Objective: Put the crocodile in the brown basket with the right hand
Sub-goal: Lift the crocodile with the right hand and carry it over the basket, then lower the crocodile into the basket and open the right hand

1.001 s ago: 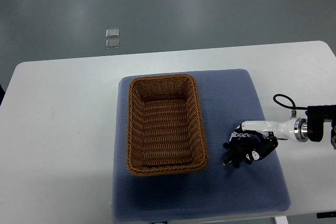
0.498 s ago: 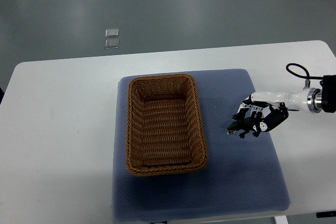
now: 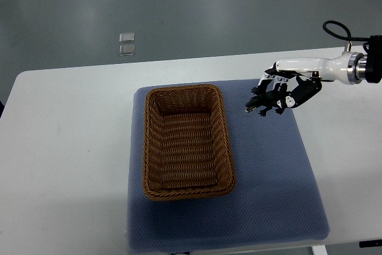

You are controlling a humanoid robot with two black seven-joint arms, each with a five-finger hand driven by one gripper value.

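At the upper right of the frame, the right hand (image 3: 290,92) is clamped on the dark crocodile (image 3: 263,101), just right of the brown basket (image 3: 186,142).

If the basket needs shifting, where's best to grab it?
Probably take the brown basket by its left long rim, from above and the left: the woven wall stands upright and the inside is empty, so a hand can hook over it. The right hand is busy holding the crocodile.
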